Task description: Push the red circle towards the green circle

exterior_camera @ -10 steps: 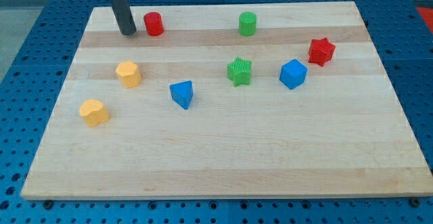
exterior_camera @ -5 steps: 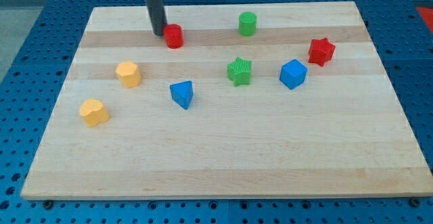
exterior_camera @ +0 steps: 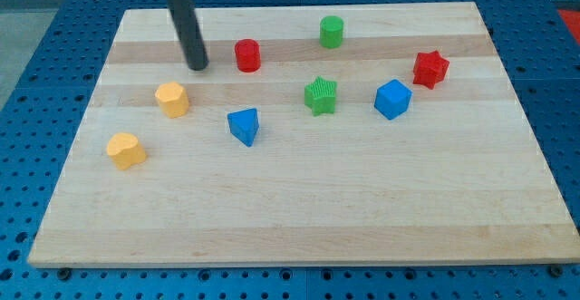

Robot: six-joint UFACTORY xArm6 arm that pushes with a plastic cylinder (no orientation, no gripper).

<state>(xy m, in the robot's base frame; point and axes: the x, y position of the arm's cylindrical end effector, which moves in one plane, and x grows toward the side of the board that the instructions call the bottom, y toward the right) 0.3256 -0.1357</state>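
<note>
The red circle (exterior_camera: 247, 55) stands on the wooden board near the view's top, left of centre. The green circle (exterior_camera: 332, 32) stands up and to the right of it, a clear gap between them. My tip (exterior_camera: 198, 66) rests on the board to the left of the red circle, apart from it and slightly lower in the view. The dark rod rises from the tip to the view's top edge.
A green star (exterior_camera: 321, 95), a blue cube (exterior_camera: 392, 99) and a red star (exterior_camera: 431, 68) lie to the right. A blue triangle (exterior_camera: 244, 126) lies below the red circle. Two yellow blocks (exterior_camera: 172, 99) (exterior_camera: 126, 150) lie at the left. The board's top edge (exterior_camera: 299, 7) is close behind the circles.
The red circle has been pushed right and down the view, from near the top edge. My tip pushed it, then drew back left and downward, off the block.
</note>
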